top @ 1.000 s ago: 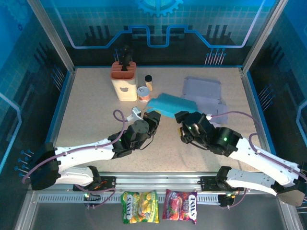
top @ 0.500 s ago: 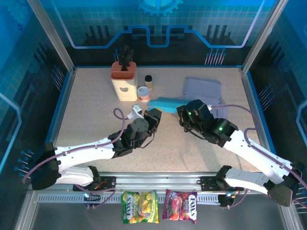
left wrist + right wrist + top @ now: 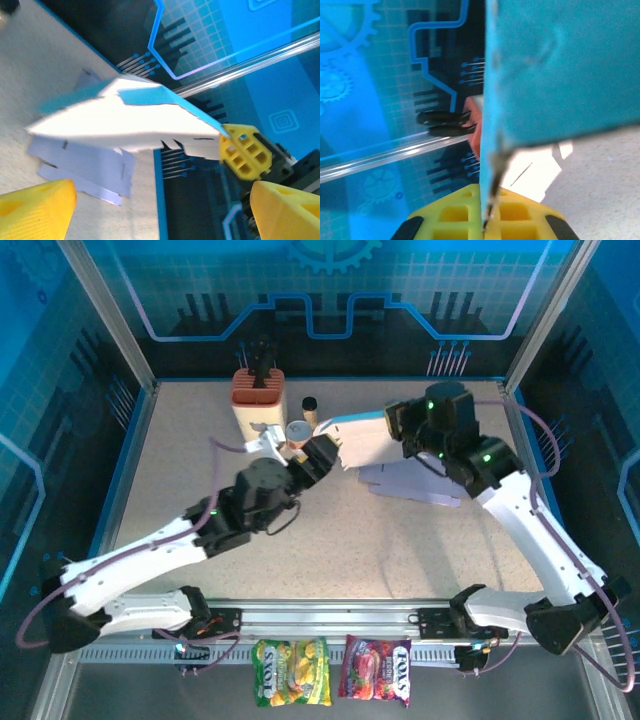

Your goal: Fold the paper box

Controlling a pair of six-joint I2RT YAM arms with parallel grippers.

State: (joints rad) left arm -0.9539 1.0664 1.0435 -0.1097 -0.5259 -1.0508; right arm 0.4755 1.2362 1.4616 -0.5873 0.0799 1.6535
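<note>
One paper box (image 3: 362, 445) pinched aloft by right gripper (image 3: 403, 433), left gripper (image 3: 160, 214) agape, empty, knife block (image 3: 258, 410) beside

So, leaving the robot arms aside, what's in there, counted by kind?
Snack bags: 2 (green bag, red bag)
Knife block: 1
Small can: 1
Small bottle: 1
Paper box sheet, held up: 1
Lavender paper pile on the table: 1
Total: 7

paper box (image 3: 365, 445) | flat unfolded blank, blue on one face, white on the other (small notches along one edge) | held clear of the table, tilted, far centre-right | one edge pinched in the right gripper (image 3: 487, 217)
</note>
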